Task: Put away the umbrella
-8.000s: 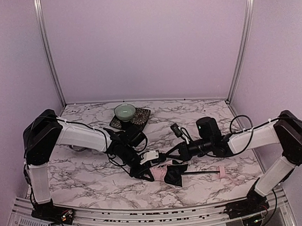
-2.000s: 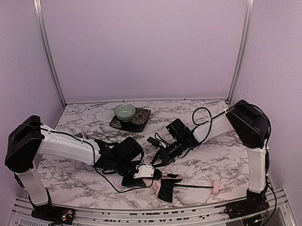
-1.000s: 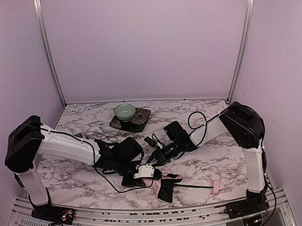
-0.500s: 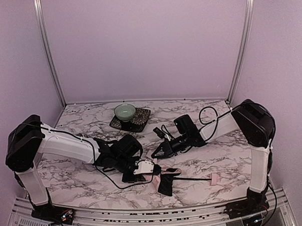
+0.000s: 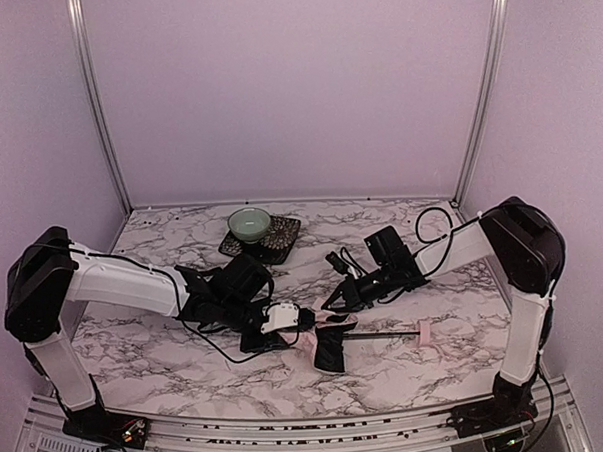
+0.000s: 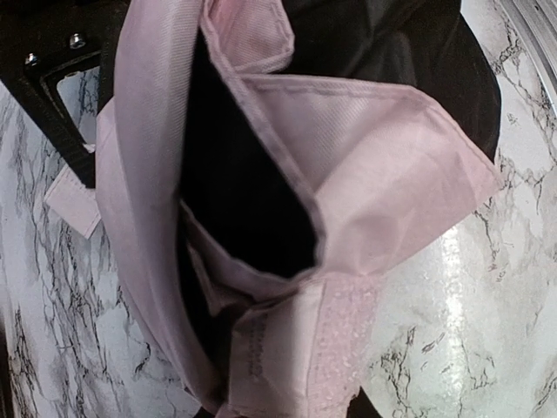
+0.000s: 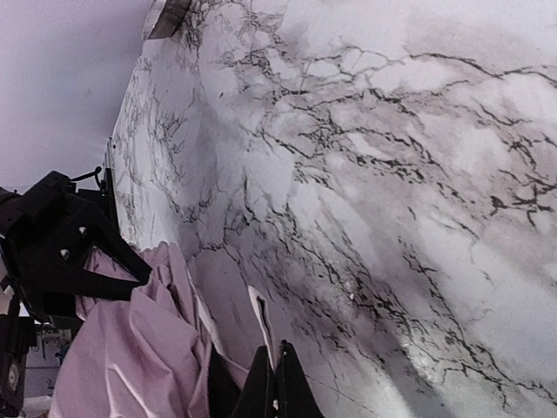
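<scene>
The umbrella (image 5: 327, 350) lies on the marble table near the front middle, a crumpled bunch of pale pink fabric with black lining. Its thin black shaft (image 5: 381, 334) runs right to the small pink handle (image 5: 424, 331). My left gripper (image 5: 289, 325) is at the bunch's left end, closed on the fabric. In the left wrist view the umbrella (image 6: 365, 165) fills the frame and hides the jaws. My right gripper (image 7: 271, 373) is shut on a thin pink strap (image 7: 261, 318) that leads from the canopy (image 7: 130, 348). From above, the right gripper (image 5: 335, 305) sits just behind the bunch.
A pale green bowl (image 5: 249, 224) stands on a dark patterned mat (image 5: 278, 239) at the back left of the table. Lilac walls with metal posts close in three sides. A metal rail (image 5: 290, 427) runs along the front edge.
My right gripper has closed fully on the strap and drawn back to the right. The umbrella and its handle have slid away from the front edge, and the left gripper moved with them.
</scene>
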You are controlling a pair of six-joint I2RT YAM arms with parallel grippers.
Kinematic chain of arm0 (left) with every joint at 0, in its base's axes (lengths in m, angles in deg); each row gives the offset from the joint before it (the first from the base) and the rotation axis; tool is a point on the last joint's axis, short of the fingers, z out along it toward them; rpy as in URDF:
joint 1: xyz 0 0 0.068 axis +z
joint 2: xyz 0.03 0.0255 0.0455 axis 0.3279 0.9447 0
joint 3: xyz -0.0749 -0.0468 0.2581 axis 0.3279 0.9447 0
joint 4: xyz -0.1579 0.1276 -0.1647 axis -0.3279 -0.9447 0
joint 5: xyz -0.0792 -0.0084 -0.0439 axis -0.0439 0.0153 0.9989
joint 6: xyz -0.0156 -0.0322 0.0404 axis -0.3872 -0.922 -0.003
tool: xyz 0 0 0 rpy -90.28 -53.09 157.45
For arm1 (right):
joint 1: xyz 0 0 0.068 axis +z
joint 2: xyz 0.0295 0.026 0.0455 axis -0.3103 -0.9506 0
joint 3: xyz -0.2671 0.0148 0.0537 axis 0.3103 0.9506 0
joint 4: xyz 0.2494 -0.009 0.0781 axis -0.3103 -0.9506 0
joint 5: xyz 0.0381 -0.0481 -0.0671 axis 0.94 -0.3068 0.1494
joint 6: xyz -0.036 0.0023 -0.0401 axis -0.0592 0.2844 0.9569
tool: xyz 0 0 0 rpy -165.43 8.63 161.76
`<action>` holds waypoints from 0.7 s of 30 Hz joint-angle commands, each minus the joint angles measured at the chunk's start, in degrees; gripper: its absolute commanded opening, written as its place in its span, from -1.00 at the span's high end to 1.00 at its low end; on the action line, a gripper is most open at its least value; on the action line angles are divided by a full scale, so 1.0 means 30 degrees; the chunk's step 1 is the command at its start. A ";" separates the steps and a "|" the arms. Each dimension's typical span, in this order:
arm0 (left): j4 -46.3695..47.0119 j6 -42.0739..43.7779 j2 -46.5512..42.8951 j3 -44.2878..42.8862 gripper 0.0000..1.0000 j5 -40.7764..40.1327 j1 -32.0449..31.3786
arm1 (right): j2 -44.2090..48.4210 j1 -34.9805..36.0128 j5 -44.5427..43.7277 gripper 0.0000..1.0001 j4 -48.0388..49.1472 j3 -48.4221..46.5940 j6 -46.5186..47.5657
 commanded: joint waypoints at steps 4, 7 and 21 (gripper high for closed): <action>-0.3346 -0.0346 -0.0222 0.0815 1.00 0.1349 -0.0179 | 0.0915 -0.1204 -0.3138 1.00 -0.3797 -0.1561 0.2861; -0.3508 0.0148 0.0047 0.0810 1.00 0.0449 -0.0502 | 0.1366 -0.1181 -0.4260 1.00 -0.4584 -0.1609 0.2908; -0.3859 0.1647 0.1091 0.1091 1.00 -0.1938 -0.1812 | 0.1908 0.1262 -1.1818 0.62 -0.7522 -0.3423 0.0995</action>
